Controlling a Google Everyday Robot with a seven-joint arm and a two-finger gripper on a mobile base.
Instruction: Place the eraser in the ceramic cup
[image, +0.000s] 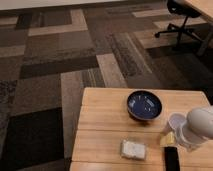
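Observation:
The black eraser (171, 159) lies flat at the table's front edge, partly cut off by the picture's bottom. The white ceramic cup (175, 121) stands just right of the blue bowl, its right side hidden by my arm. My gripper (186, 141) hangs under the bulky white arm at the right. It sits well above the table between the cup and the eraser, just behind the eraser. A small yellowish piece (167, 139) shows at its left side.
A wide dark blue bowl (144, 105) stands at the middle back of the wooden table (105, 130). A whitish rectangular pad (133, 149) lies front centre, left of the eraser. An office chair (180, 20) stands far back right on the patterned carpet.

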